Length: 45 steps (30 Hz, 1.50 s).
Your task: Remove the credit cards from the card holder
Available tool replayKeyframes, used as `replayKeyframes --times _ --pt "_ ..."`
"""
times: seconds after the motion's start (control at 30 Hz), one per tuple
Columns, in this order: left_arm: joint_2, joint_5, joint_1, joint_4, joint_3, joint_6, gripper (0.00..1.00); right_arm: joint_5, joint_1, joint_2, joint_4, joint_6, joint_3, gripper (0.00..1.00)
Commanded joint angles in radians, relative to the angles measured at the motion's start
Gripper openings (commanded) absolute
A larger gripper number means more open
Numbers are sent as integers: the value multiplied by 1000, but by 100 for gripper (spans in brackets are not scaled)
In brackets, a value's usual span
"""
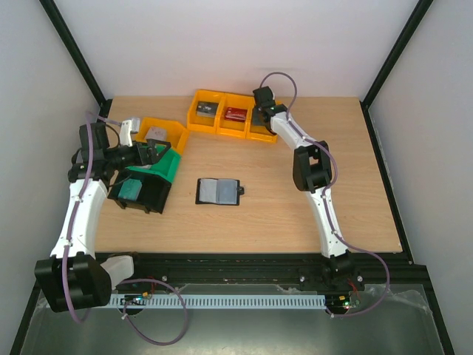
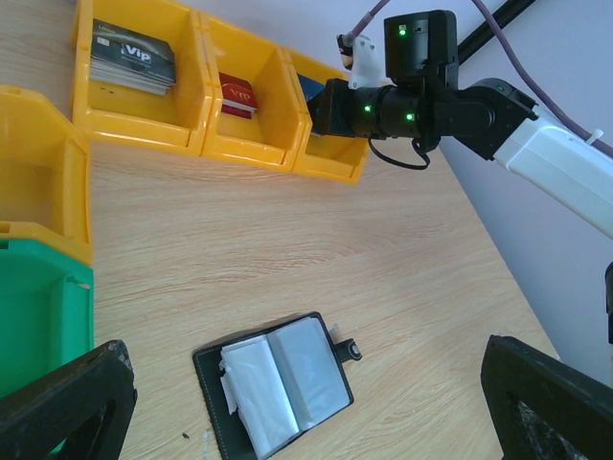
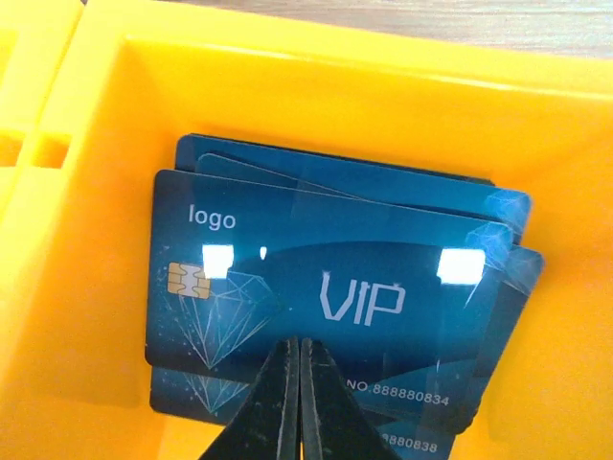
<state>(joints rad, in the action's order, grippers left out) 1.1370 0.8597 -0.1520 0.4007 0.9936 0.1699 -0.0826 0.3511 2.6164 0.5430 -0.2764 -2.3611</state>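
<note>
Right gripper (image 3: 295, 369): jaws clenched together, nothing between them, tips over the top blue card of the credit cards (image 3: 326, 278) stacked in a yellow bin (image 3: 565, 172). Left gripper (image 2: 308, 393): jaws spread wide, released. Card holder (image 1: 219, 191) lies open at the middle of the table (image 1: 332, 214), apart from both.

I see the card holder (image 1: 219, 191) on the bench (image 1: 347, 192) at centre frame. Behind it, at upper centre, a row of bins (image 1: 219, 115) holds credit cards (image 3: 335, 278) in each. A cluster of bins (image 1: 170, 166) sits at frame left.
</note>
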Motion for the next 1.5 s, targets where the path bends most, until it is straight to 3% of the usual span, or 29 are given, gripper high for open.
replayKeyframes --times 0.0,0.4,0.63,0.93,1.47 --pt "3 16 -9 -16 -6 10 99 -71 -4 -6 -46 36 -28 2" --pt "0 17 -11 -15 -10 7 100 44 -7 -98 -67 34 -40 2" --pt "0 19 -12 -17 -10 8 99 145 -6 -169 28 13 34 2" --pt "-2 20 -18 -19 -15 9 99 160 -6 -119 164 2 55 2" --pt "3 34 -35 -33 -24 23 99 118 -5 -40 187 -29 50 2"
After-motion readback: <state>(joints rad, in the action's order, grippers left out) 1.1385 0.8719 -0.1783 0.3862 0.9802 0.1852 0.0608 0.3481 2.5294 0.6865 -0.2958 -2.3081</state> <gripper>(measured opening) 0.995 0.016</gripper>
